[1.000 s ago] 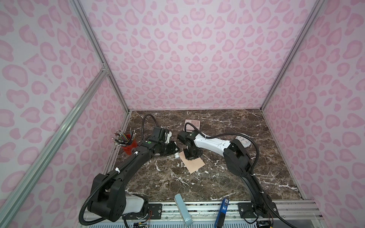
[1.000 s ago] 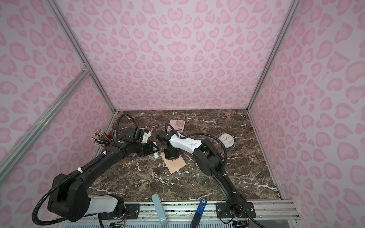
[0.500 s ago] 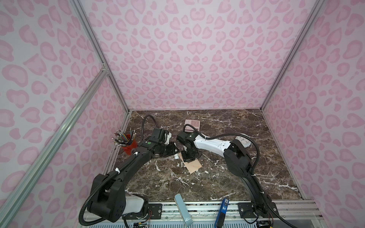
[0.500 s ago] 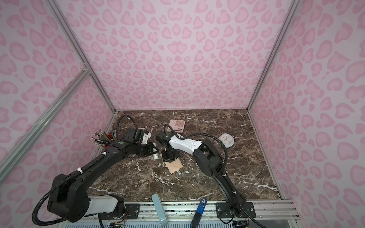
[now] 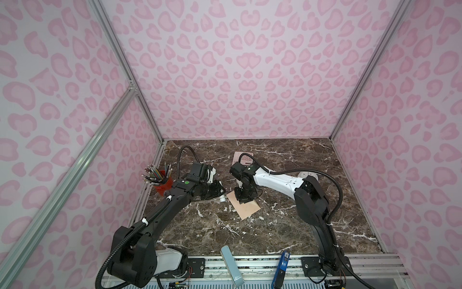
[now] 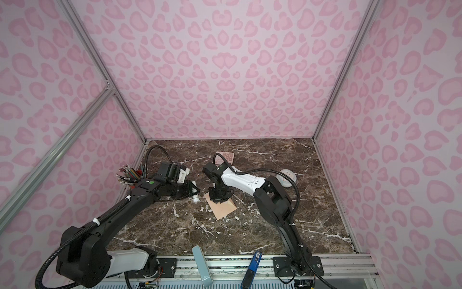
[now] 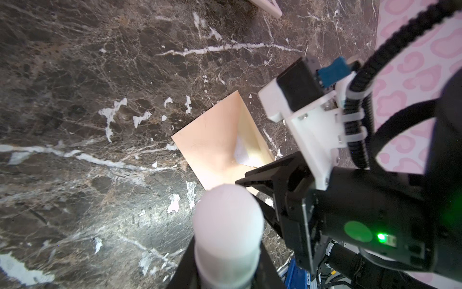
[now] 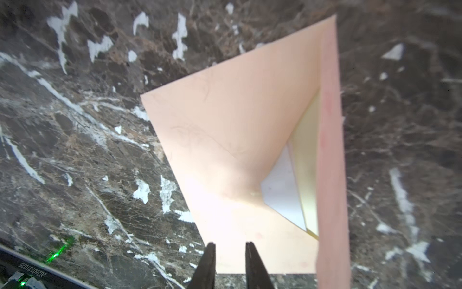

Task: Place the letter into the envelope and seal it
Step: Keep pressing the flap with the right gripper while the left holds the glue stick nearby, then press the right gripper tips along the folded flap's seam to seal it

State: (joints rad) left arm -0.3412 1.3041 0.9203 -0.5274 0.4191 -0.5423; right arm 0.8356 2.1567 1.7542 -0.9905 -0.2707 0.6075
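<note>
There, the right gripper (image 8: 230, 255), fingers narrowly parted, stood over the peach-tan paper envelope (image 8: 225, 140); the left gripper (image 5: 219, 193) fingers clasped a white cylindrical stick (image 7: 227, 220).

We log 3 pink leopard-spot panel walls (image 5: 245, 75) w/ silver aluminium corner struts (image 5: 119, 51). Dark brown white-veined marble floor slab (image 5: 275, 225). Silver slotted rail (image 5: 370, 261) at front edge. Light soft, even.

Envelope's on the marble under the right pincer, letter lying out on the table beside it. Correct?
No. The letter is inside the envelope, a white corner showing in its opening in the right wrist view. The envelope does lie on the marble under the right pincer.
</note>
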